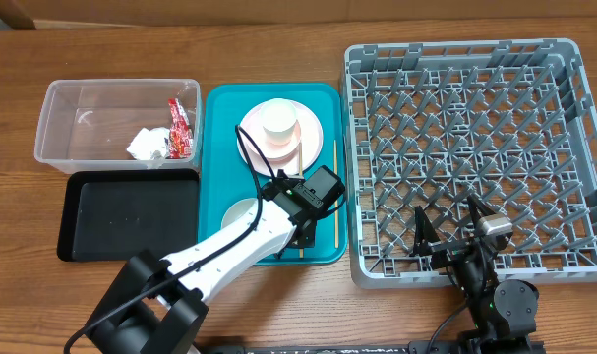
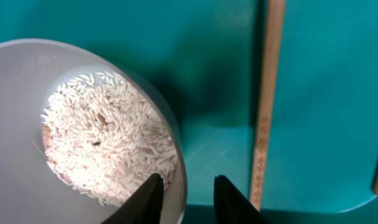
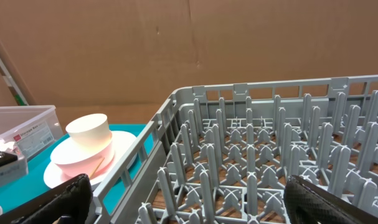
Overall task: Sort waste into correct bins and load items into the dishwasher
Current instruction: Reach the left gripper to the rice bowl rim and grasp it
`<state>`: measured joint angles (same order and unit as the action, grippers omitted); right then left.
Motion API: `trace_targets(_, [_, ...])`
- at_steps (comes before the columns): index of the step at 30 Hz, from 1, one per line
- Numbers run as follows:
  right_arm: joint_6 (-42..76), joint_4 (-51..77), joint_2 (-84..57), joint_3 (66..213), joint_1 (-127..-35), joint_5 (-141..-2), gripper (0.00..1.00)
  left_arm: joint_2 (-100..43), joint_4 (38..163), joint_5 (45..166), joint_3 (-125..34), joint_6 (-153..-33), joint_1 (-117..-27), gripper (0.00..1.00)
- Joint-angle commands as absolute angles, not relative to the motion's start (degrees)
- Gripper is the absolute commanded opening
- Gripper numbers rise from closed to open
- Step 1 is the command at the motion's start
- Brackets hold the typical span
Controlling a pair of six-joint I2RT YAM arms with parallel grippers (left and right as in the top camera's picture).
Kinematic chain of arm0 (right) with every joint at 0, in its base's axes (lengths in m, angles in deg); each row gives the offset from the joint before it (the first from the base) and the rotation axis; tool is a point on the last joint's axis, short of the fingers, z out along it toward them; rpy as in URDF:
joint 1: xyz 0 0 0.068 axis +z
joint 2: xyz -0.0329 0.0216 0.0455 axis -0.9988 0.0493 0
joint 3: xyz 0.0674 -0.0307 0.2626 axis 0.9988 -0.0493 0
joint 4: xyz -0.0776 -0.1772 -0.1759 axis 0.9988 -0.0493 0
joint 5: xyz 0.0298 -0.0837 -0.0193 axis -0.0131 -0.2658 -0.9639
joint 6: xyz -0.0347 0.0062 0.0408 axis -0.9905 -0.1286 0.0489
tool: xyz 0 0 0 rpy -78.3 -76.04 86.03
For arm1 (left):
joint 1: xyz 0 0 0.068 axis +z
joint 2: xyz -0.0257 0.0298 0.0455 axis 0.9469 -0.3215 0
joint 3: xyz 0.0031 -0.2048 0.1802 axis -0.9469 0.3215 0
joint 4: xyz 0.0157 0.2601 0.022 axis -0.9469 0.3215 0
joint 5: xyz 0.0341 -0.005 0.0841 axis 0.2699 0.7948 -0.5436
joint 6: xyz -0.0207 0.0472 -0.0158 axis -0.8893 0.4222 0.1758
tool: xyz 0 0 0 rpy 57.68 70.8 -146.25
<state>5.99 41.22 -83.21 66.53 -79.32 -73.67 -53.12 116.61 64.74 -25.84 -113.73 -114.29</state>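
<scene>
A white bowl [image 2: 27,81] holding loose rice [image 2: 108,137] sits at the front left of the teal tray [image 2: 326,74]. My left gripper [image 2: 185,199] is open part way and straddles the bowl's right rim: one finger over the rice, the other outside. In the overhead view my left arm hides part of the bowl [image 1: 241,211]. A cup [image 1: 277,122] stands in a bowl on the round plate [image 1: 310,136] at the back of the tray. The red wrapper [image 1: 180,123] and white tissue [image 1: 148,144] lie in the clear tub [image 1: 82,103]. My right gripper [image 1: 447,236] hangs wide open, holding nothing, over the front edge of the grey rack [image 1: 455,47].
The black tray [image 1: 131,211] lies in front of the clear tub. A wooden chopstick [image 2: 268,99] lies on the teal tray just right of the bowl, and another [image 1: 300,157] leans on the plate. The rack's upright pegs [image 3: 238,162] stand below my right gripper [image 3: 189,199].
</scene>
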Motion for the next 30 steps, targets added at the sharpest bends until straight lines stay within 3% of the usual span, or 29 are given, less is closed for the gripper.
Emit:
trace_targets(1, [5.97,41.51,-83.67,65.94,-79.53,-73.77,1.00,-53.95,116.61,60.89,-25.55,-114.84,-114.33,0.29])
trace_targets(20, [5.97,41.51,-83.67,65.94,-79.53,-73.77,1.00,-53.98,120.39,49.37,-25.55,-114.91,-109.57,0.33])
trace_targets(30, [5.97,41.51,-83.67,65.94,-79.53,-73.77,1.00,-53.98,119.15,61.90,-25.55,-114.91,-107.62,0.32])
